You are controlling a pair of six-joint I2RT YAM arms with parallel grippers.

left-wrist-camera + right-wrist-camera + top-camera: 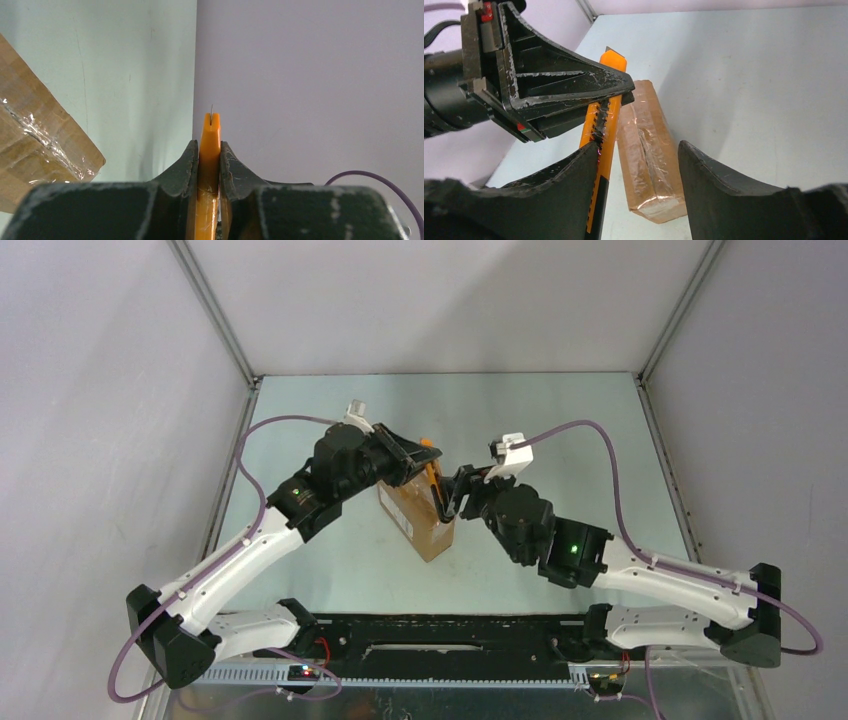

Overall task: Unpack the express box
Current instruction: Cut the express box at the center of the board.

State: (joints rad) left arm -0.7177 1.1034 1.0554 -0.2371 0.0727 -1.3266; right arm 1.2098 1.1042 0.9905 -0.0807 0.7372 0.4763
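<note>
While the left gripper (pixel 210 150), on the left, is clamped tight on the slim orange-and-black utility knife (pixel 606 142), a sliver of blade showing at its tip, the small brown cardboard express box (pixel 420 518) sits mid-table (pixel 560 420) just below and between the two arms, its clear tape seam apparently uncut. To the right, the right gripper (pixel 638 147) has its jaws apart by the knife's lower body, clasping nothing. Unpacking seems barely begun: slitting the tape and opening the flaps remain.
</note>
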